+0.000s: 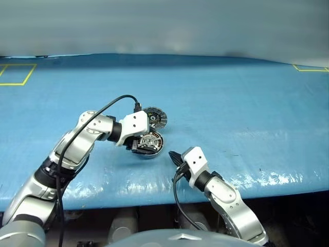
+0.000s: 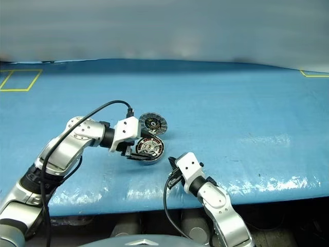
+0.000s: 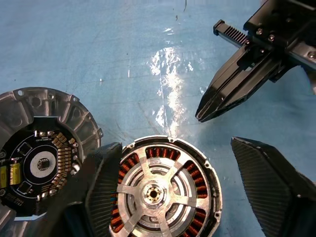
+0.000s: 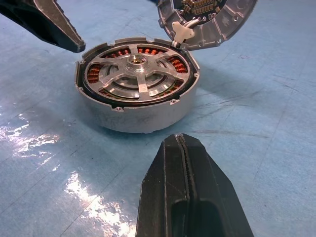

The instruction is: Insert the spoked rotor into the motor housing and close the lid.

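The motor housing (image 4: 143, 116) stands on the blue table with its copper windings showing. The spoked rotor (image 4: 136, 74) sits inside it, about level with the rim. The lid (image 3: 44, 158) is swung open on the hinge at the housing's far side, its dark inner face with a circuit board showing. My left gripper (image 3: 173, 145) is open just above the housing, one finger (image 3: 103, 192) over its edge and the other off to the side. My right gripper (image 4: 180, 140) is shut on nothing, low over the table a short way in front of the housing and pointing at it.
The blue table (image 1: 231, 103) stretches wide around the parts. Yellow tape marks lie at its far left corner (image 1: 15, 74) and far right corner (image 1: 308, 68). The table's front edge (image 1: 267, 188) runs close below my right gripper.
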`<action>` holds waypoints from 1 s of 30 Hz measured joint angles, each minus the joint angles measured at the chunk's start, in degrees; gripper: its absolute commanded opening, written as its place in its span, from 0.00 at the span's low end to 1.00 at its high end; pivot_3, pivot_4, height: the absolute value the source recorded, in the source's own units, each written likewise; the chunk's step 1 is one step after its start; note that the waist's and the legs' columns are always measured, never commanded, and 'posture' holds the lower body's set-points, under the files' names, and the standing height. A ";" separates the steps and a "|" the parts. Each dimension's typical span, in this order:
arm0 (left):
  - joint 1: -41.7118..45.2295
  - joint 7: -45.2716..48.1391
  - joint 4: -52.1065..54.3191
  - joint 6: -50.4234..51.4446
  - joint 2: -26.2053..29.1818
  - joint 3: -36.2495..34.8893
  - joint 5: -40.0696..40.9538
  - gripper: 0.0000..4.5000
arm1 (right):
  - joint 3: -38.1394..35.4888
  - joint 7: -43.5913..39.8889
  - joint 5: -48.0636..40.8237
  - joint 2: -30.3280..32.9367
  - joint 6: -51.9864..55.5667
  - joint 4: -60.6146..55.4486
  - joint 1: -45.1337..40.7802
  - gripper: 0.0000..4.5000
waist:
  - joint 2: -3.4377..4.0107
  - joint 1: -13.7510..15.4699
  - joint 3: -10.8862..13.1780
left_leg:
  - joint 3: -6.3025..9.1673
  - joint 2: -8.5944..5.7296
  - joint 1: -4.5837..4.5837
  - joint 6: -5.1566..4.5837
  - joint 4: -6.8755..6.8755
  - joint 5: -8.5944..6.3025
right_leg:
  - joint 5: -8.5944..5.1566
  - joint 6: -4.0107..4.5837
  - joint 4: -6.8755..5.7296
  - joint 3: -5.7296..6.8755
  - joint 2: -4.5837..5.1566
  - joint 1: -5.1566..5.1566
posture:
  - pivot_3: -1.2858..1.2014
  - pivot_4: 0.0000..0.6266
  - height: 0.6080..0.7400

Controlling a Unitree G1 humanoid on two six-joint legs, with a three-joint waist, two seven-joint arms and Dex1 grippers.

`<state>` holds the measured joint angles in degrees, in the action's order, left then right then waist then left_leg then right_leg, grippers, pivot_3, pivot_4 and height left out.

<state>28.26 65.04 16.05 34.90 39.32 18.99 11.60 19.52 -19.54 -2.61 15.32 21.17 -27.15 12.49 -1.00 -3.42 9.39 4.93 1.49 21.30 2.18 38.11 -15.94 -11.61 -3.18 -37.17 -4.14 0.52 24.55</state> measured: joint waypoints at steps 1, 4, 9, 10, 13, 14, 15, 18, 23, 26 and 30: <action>-0.88 -0.87 0.16 0.85 -0.47 -0.94 0.86 0.49 | -0.32 0.12 0.00 -0.04 0.58 -0.18 -0.15 0.00 | 0.00 0.05 0.00 | 0.00 0.00 0.00 0.00 0.00 0.00 | 0.00 0.00 0.00 0.01 0.00 0.00 | 0.52 0.24 1.00; -3.57 -4.15 1.69 2.55 -2.35 -3.97 2.96 0.26 | -1.13 1.00 0.04 -0.29 3.22 -0.77 -2.16 0.00 | 0.00 0.03 0.00 | -0.02 0.00 0.01 0.00 0.06 0.00 | 0.00 -0.01 -0.01 -0.02 0.01 -0.01 | 0.52 0.24 1.00; -12.39 -13.84 6.31 3.49 -7.35 -9.07 4.77 0.02 | -3.42 6.21 3.03 -2.25 14.81 -1.55 -10.20 0.00 | 0.01 0.11 -0.01 | -0.03 0.00 -0.08 0.00 0.04 0.00 | 0.04 0.00 -0.06 -0.05 0.01 -0.03 | 0.52 0.24 1.00; -13.70 -15.46 6.62 3.42 -8.01 -9.30 4.74 0.02 | -4.11 7.20 3.48 -2.68 16.81 -1.55 -11.47 0.00 | 0.01 0.19 -0.01 | -0.02 0.00 -0.08 0.01 0.04 0.00 | 0.04 0.00 -0.08 -0.04 0.00 -0.03 | 0.52 0.24 1.00; -17.92 -19.36 7.54 1.40 -10.10 -11.18 4.78 0.02 | -5.63 8.36 4.11 -3.13 22.46 -1.35 -16.29 0.00 | 0.02 0.37 -0.01 | -0.04 0.00 -0.09 0.01 0.04 0.00 | 0.06 0.01 -0.08 -0.06 0.01 -0.04 | 0.52 0.24 1.00; -19.21 -20.64 8.08 0.20 -10.87 -11.71 4.78 0.02 | -5.91 8.37 4.29 -2.94 23.88 -1.22 -18.25 0.00 | 0.01 0.41 -0.01 | -0.04 -0.01 -0.09 0.01 0.05 0.00 | 0.07 0.01 -0.08 -0.06 0.01 -0.04 | 0.52 0.24 1.00; -20.38 -21.82 8.66 -1.12 -11.56 -12.05 4.71 0.02 | -6.10 8.30 4.33 -2.79 24.80 -0.84 -20.09 0.00 | 0.02 0.44 -0.01 | -0.04 -0.01 -0.10 0.01 0.05 0.01 | 0.08 0.00 -0.07 -0.06 0.02 -0.05 | 0.52 0.24 1.00; -24.50 -25.30 9.72 -5.52 -14.61 -12.30 4.08 0.02 | -6.92 8.07 4.45 -2.67 26.22 2.69 -27.55 0.00 | 0.03 0.15 -0.01 | -0.13 -0.01 -0.17 0.01 0.04 0.00 | 0.12 0.02 -0.06 -0.13 0.02 -0.08 | 0.52 0.24 1.00; -32.22 -30.82 9.41 -14.89 -20.05 -10.54 0.69 0.02 | -7.14 6.11 5.24 -0.62 22.93 12.23 -38.53 0.00 | 0.04 0.04 -0.02 | -0.15 -0.01 -0.20 0.01 -0.02 0.00 | 0.28 0.26 -0.01 -0.13 0.02 -0.10 | 0.52 0.24 1.00; -36.21 -33.96 7.78 -20.32 -24.84 -10.19 0.25 0.02 | -6.89 4.60 5.78 0.02 18.61 19.88 -43.93 0.00 | 0.04 -0.01 -0.02 | -0.18 -0.01 -0.18 0.00 -0.04 0.00 | 0.33 0.24 0.05 -0.15 0.03 -0.10 | 0.52 0.24 1.00; -41.39 -35.68 6.26 -25.93 -29.39 -10.34 1.29 0.02 | -6.25 1.73 6.59 0.26 11.48 31.45 -51.16 0.00 | 0.06 -0.30 -0.02 | -0.23 -0.01 -0.19 0.00 -0.09 0.00 | 0.36 0.21 0.07 -0.19 0.02 -0.08 | 0.52 0.24 1.00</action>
<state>-13.12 29.36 22.31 8.97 9.94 8.65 12.89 13.26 -17.81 3.98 15.58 32.65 4.30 -38.67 -0.94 -3.72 9.37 4.70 1.48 21.11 2.17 38.02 -15.94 -11.26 -2.98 -37.09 -4.33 0.54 24.46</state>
